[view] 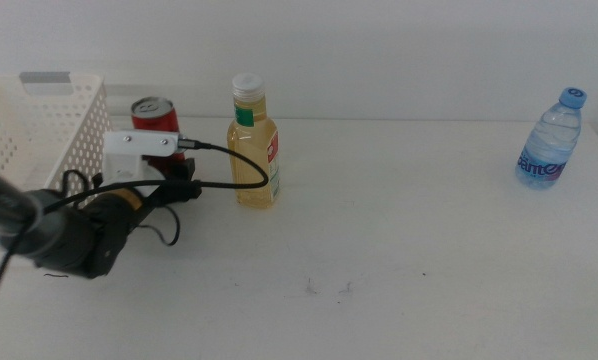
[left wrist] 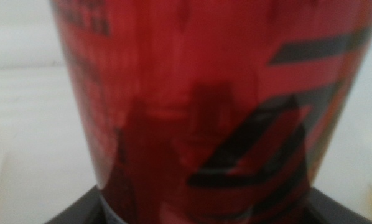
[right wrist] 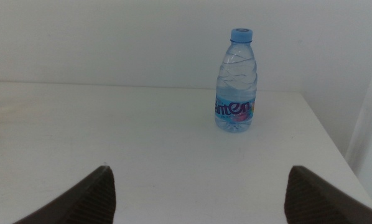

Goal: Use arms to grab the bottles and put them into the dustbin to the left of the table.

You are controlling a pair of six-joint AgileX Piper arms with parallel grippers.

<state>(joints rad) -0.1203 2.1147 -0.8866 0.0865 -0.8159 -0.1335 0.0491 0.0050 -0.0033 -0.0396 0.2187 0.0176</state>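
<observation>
Landmark: yellow-liquid bottle (view: 254, 145), white cap, upright on the tabletop (view: 399, 260).

Item 1. Red can (view: 154, 115). Stood upright, to the left of the yellow-liquid bottle and near it, just beside the basket. In the left wrist view the can (left wrist: 204, 106) filled almost the whole picture, red with dark stripes, its lower part between the two dark jaws at the bottom corners.

Item 2. Left claw (view: 157, 152). Reached in from the left of the yellow-liquid bottle, white head in front of the can, black cable looping toward the bottle. The can sat between its jaws; whether they pressed on it could not be told.

Item 3. Basket (view: 49, 130). White, perforated sides, grey handle, farthest left of the yellow-liquid bottle, beyond the can.

Item 4. Water bottle (view: 551, 140). Clear, blue cap and label, upright, well apart to the right of the yellow-liquid bottle near the tabletop's far right edge. Seen also in the right wrist view (right wrist: 237, 81).

Item 5. Right claw (right wrist: 198, 193). Released, jaws spread wide with bare tabletop between them, facing the water bottle from a distance; out of the middle view.
</observation>
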